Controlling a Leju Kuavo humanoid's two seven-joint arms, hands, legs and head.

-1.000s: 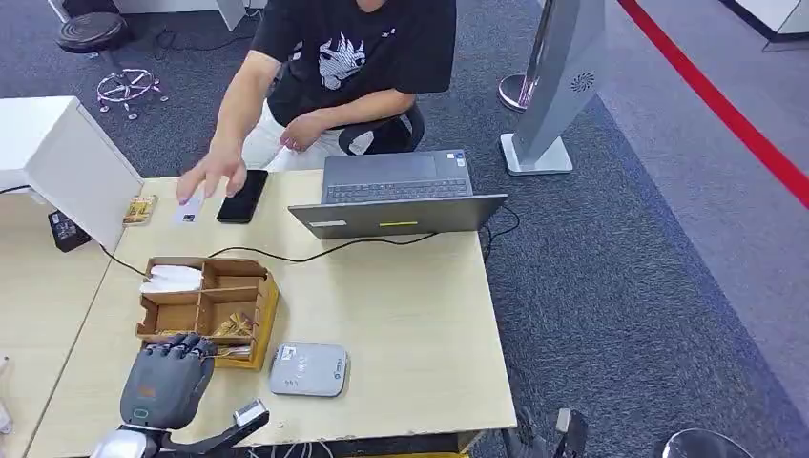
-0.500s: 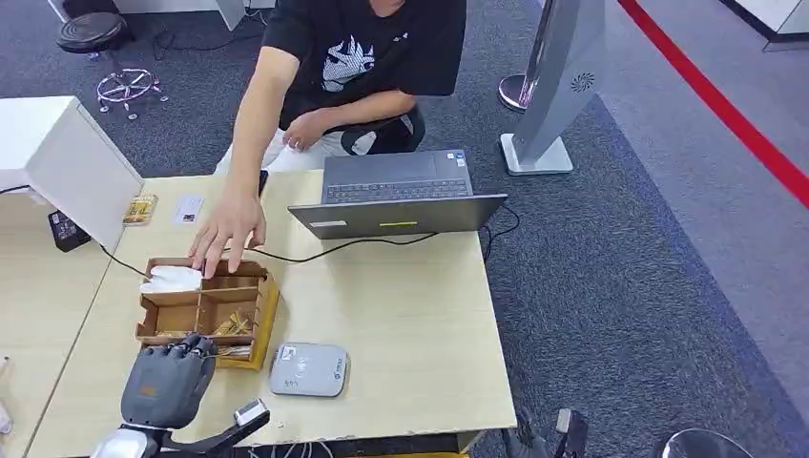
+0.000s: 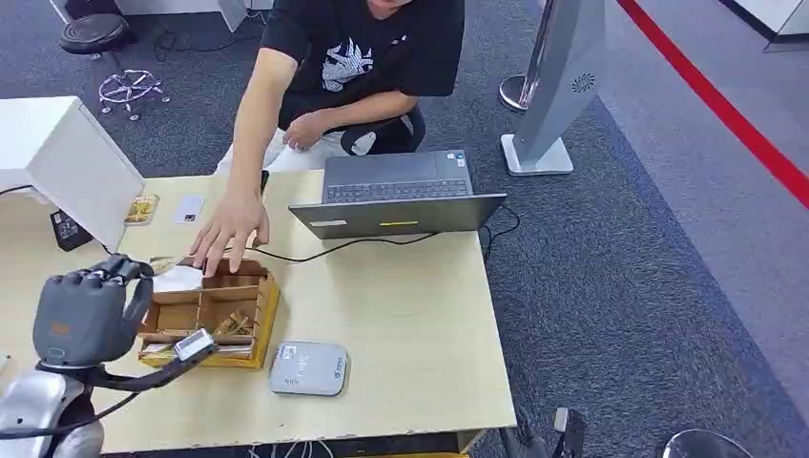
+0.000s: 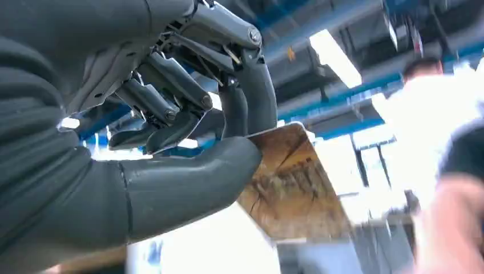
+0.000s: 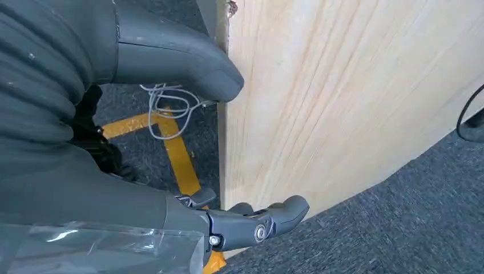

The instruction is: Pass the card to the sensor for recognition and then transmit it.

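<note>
Right now my left hand (image 3: 84, 315) is raised above the left end of the worktop (image 3: 401, 315), beside the wooden organiser tray (image 3: 250, 324), and it pinches the card (image 4: 291, 185) between thumb (image 4: 188, 182) and a finger, the other fingers (image 4: 171, 97) curled in above it. From the wrist camera I see the card's brown, gold-patterned face sticking out past my thumb tip, edge tilted, with ceiling lights behind it. From my head camera the card's far tip shows just past my fingers, close to the tray's back corner. A person's hand (image 3: 227, 231) reaches across the worktop and rests at the back edge of the tray, near the white cards lying in its rear compartment. Nearer to me, the grey sensor pad (image 3: 308, 369) lies flat on the worktop just beside the tray, well apart from the card I hold. Further back, a small gold card (image 3: 141, 209) and a pale card (image 3: 189, 208) lie on the wood, an open laptop (image 3: 396, 196) sits with a black cable running from it, and a white box stands at the left. My right hand (image 5: 171, 142) hangs low beside the worktop's edge, thumb and a finger spread apart with nothing between them, over grey carpet with yellow floor tape.
</note>
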